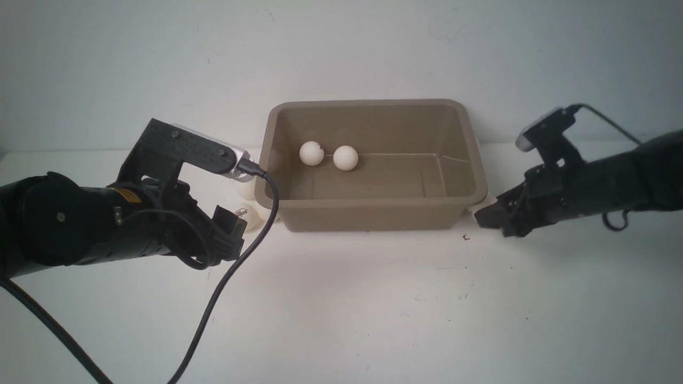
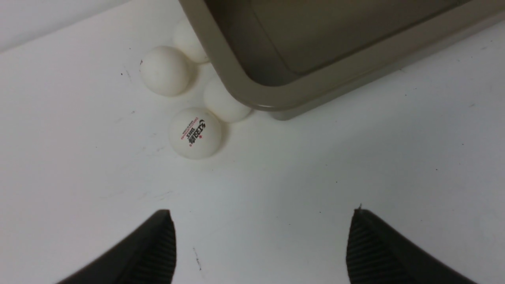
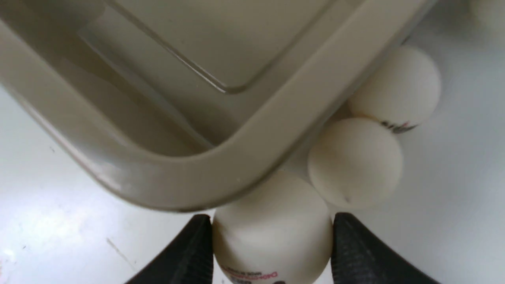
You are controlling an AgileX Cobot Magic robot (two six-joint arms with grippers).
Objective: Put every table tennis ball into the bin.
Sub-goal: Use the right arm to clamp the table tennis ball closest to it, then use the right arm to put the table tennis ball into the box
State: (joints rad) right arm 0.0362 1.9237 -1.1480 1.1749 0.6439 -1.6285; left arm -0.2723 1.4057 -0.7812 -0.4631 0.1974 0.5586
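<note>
The taupe bin (image 1: 373,213) stands at the table's middle with two table tennis balls (image 1: 311,153) (image 1: 345,158) inside. My left gripper (image 1: 233,234) (image 2: 260,213) is open and empty, well above the table a short way from several white balls at the bin's left front corner; the nearest one carries a logo (image 2: 195,133). My right gripper (image 1: 484,216) (image 3: 272,221) is at the bin's right front corner, shut on a ball (image 3: 272,232) that sits partly under the rim (image 3: 221,177). Two more balls (image 3: 355,161) (image 3: 396,85) lie right behind it against the bin.
The left arm's black cable (image 1: 235,266) hangs over the table in front of the bin's left corner. A pale wall (image 1: 341,53) rises right behind the bin. The white table (image 1: 373,309) stretches toward me.
</note>
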